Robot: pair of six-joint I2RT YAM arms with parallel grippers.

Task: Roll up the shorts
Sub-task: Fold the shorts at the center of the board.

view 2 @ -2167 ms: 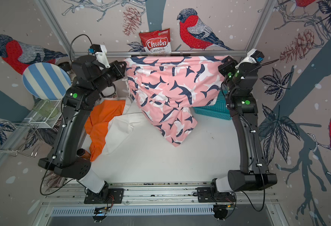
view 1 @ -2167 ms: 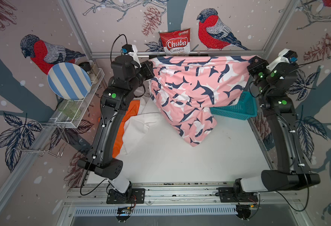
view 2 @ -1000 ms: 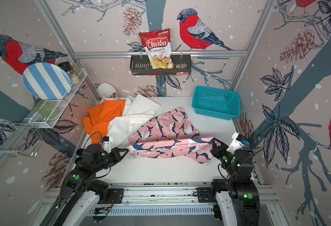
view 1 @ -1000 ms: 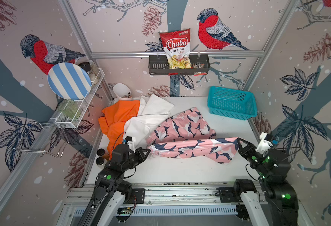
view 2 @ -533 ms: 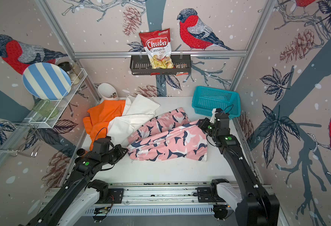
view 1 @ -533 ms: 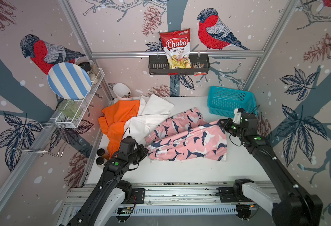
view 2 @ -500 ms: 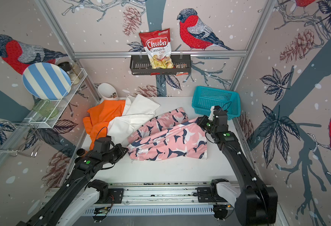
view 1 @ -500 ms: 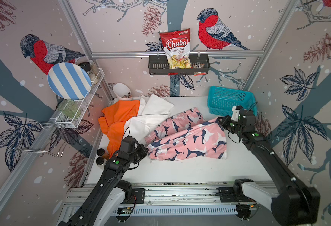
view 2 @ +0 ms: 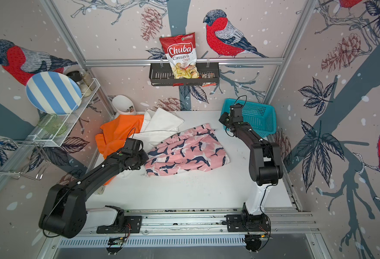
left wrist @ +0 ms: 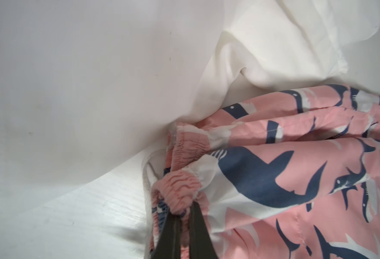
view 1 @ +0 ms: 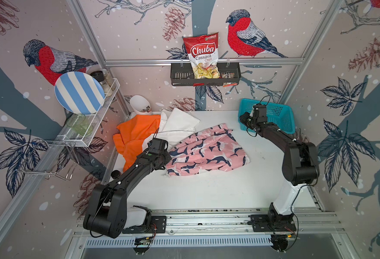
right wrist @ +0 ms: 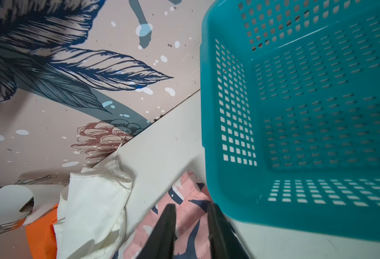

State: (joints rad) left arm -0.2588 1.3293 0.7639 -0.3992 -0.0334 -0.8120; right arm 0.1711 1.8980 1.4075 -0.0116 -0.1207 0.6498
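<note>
Pink shorts [view 1: 207,152] judged soft, light on counter [view 1: 207,190] | gathered waistband [left wrist: 177,190], likely firmest hold, pinched by left jaws | right jaws spread, empty.

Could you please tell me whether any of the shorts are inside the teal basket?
No, the right wrist view shows the basket holding nothing, with the pink shorts lying outside it.

Bird-print walls [view 1: 139,27], alu frame [view 1: 139,63], wire shelf [view 1: 88,134] w/ striped plate [view 1: 79,93], white tabletop [view 1: 207,190].
</note>
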